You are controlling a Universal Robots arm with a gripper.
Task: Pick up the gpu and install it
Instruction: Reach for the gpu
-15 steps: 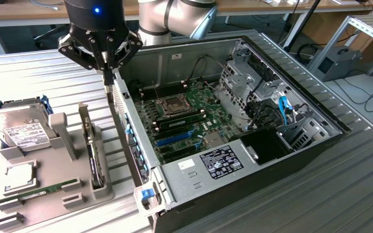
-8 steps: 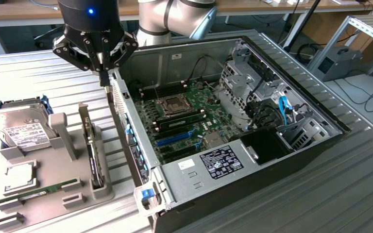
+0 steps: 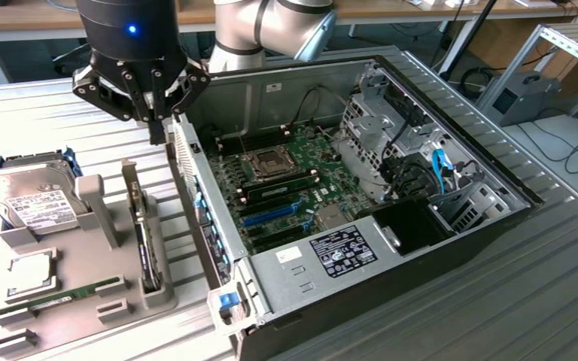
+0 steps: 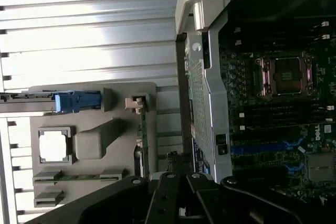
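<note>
The gripper (image 3: 156, 137) hangs over the rear edge of the open case (image 3: 470, 226), its fingers pressed together with nothing between them. The gpu (image 3: 148, 252) is well apart from it, standing edge-on in a slot of the grey holder (image 3: 88, 320) on the ribbed metal surface (image 3: 48, 120), its silver bracket sticking up at the end nearer the gripper. Nothing is touching it. On the same holder, towards the exterior view's left, sits the hard drive (image 3: 33, 201) in a blue frame; its white label carries print too fine to read. Below that lie a square processor (image 3: 30, 274) and a narrow green RAM stick (image 3: 63, 295). Inside the case, the motherboard (image 3: 289, 180) lies exposed with its socket and blue slots, and from the wrist view a white "DELL" mark (image 4: 321, 135) can just be made out on the board. A black-and-white sticker (image 3: 342, 250) sits on the case's front cover, its writing illegible.
</note>
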